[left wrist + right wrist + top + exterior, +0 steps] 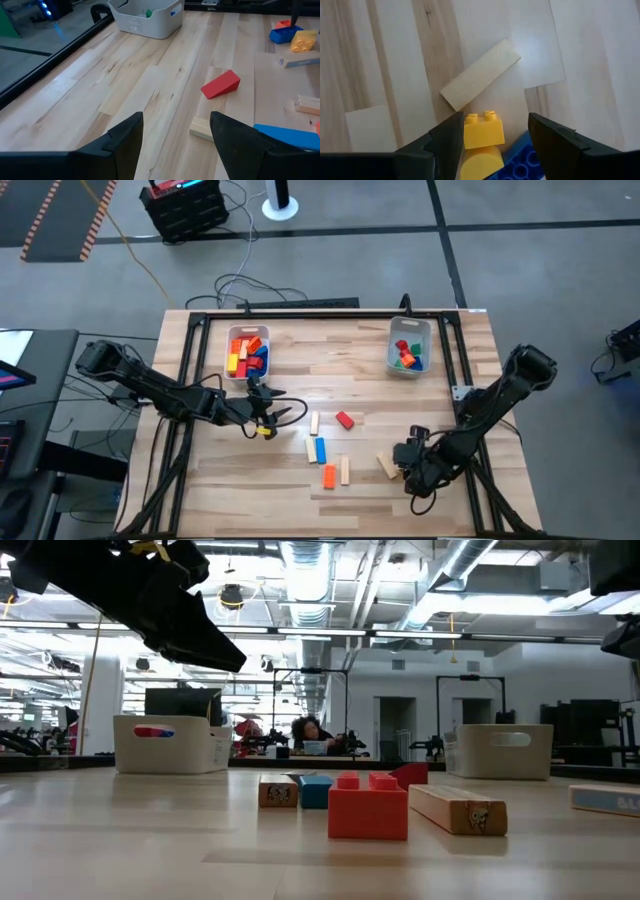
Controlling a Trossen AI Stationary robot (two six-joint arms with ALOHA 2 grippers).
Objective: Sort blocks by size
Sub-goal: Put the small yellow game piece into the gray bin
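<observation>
Left claw [283, 413] reaches well above the wooden counter [300, 370], fingers spread wide, empty. Right claw [492, 132], also wide, points down over a yellow studded plastic brick [482, 131] beside a tan wooden bar [480, 74].

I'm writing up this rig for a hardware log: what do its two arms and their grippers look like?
Both arms are black, jointed, with thick rounded links. The left arm trails dark cables and shows a yellow mark near the left gripper. The right arm ends in the right gripper. Each gripper has two flat, matte black fingers with angled tips.
</observation>
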